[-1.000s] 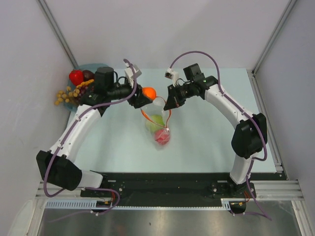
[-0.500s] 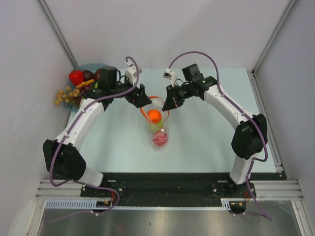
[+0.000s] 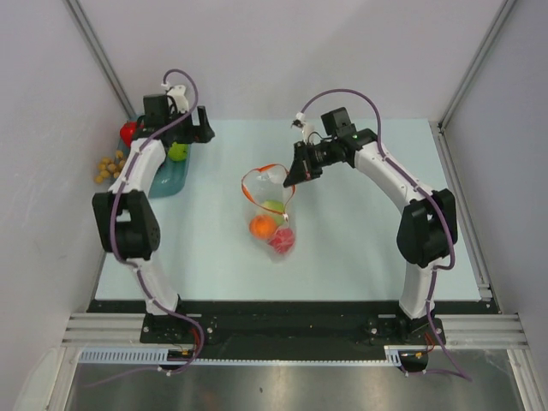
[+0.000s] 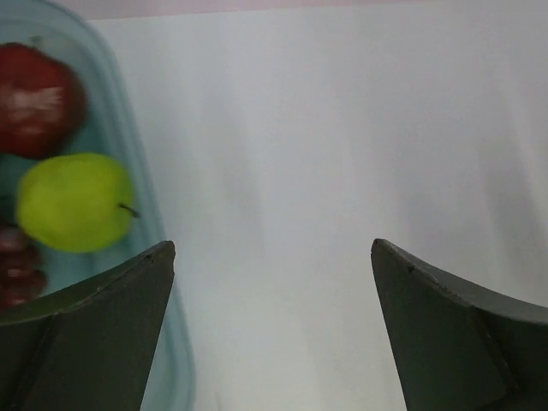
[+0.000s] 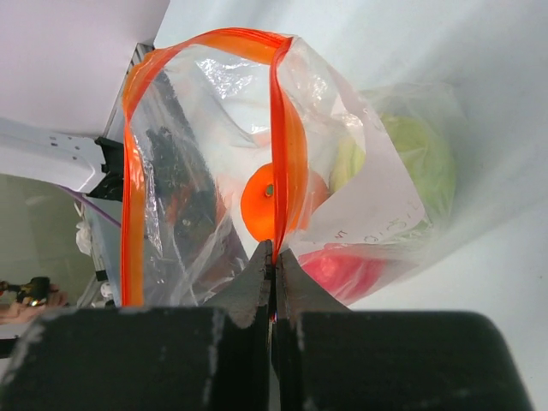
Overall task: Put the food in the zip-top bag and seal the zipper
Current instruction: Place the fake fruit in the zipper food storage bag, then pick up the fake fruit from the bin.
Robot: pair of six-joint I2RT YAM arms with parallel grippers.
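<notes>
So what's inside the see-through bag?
Three toy fruits show through the bag: an orange, a green apple and a red fruit at the bottom. The white label covers part of them, so anything tucked behind can't be seen. The right claw pinches the zipper strip.

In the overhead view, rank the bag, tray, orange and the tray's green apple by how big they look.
1. Bag.
2. Tray, going by the part that shows; the left arm hides much of it, so this is unsure.
3. Orange.
4. Green apple.

zip-top bag: open | zipper: unsealed | 3 inside: orange, green apple, red fruit
</notes>
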